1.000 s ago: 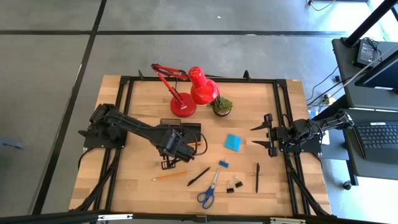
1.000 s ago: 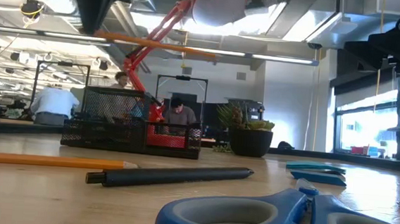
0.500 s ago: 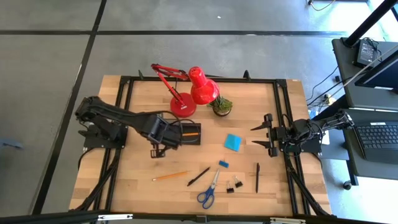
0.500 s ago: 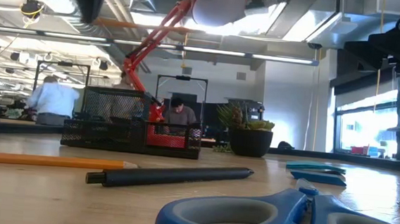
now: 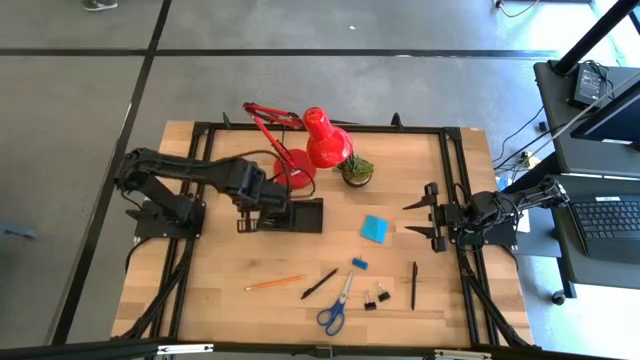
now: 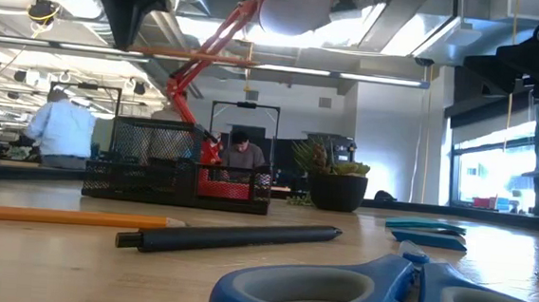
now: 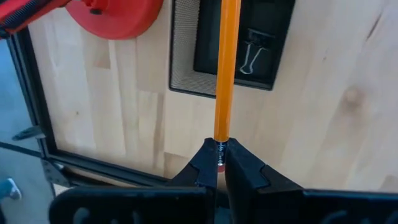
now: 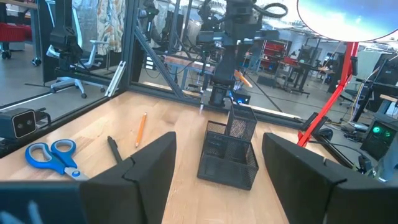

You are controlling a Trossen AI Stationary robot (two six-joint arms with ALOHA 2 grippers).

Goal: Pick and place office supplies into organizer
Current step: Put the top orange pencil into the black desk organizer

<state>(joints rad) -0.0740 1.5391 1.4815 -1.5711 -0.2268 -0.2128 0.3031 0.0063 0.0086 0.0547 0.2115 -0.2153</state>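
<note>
My left gripper [image 7: 221,149] is shut on an orange pencil [image 7: 225,68] and hangs above the table beside the black mesh organizer [image 5: 300,214]. In the left wrist view the pencil reaches out over the organizer [image 7: 186,56], where a black binder clip [image 7: 252,53] lies in one section. In the low view the pencil [image 6: 195,53] shows level, high above the organizer [image 6: 178,168]. My right gripper [image 5: 420,217] waits open at the table's right edge. Another pencil [image 5: 275,283], two black pens [image 5: 320,283], scissors [image 5: 335,305], an eraser [image 5: 359,263], binder clips [image 5: 377,296] and a blue note pad [image 5: 375,228] lie on the table. My left gripper pinches the pencil's eraser end [image 7: 220,144] between its two fingertips. The fingers come from above, pointing down, and lie across the pencil. The pencil is lifted clear and sticks out level from the fingers, its free part over the organizer.
A red desk lamp [image 5: 300,150] stands with its round base [image 7: 115,15] just beyond the organizer, a small potted plant [image 5: 356,170] to its right. A black frame [image 5: 200,180] runs round the table's edge. People show in the room behind the table.
My left gripper has gone toward the table's far edge and a little left, from above the table's middle to the organizer's left side, still shut on the pencil. The pencil has stayed level and clear of the table. The right arm has kept still.
</note>
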